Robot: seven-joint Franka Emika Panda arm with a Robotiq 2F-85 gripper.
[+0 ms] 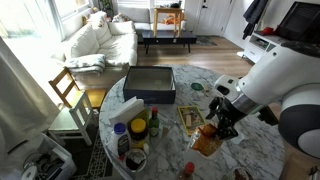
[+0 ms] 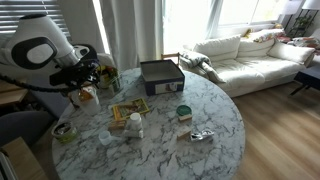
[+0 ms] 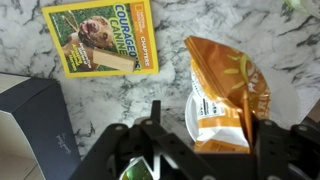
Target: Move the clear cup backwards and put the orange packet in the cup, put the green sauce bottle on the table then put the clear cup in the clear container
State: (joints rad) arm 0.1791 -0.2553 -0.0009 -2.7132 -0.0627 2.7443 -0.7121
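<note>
My end effector (image 3: 210,128) hangs low over the orange packet (image 3: 228,95) with its jaws spread wide and nothing clamped between them. The packet shows in the gap between the fingers. It is in a translucent whitish tub on the marble desk (image 3: 170,62), just beside a yellow booklet (image 3: 100,40). There is a whitish patch at the packet's near end that I cannot make out. In an exterior view the packet (image 1: 205,142) sits toward the desk's edge nearest the camera, right under the end effector (image 1: 222,120). The booklet (image 1: 188,118) is beside it and a dark tray (image 1: 150,85) sits well apart by the far edge.
</note>
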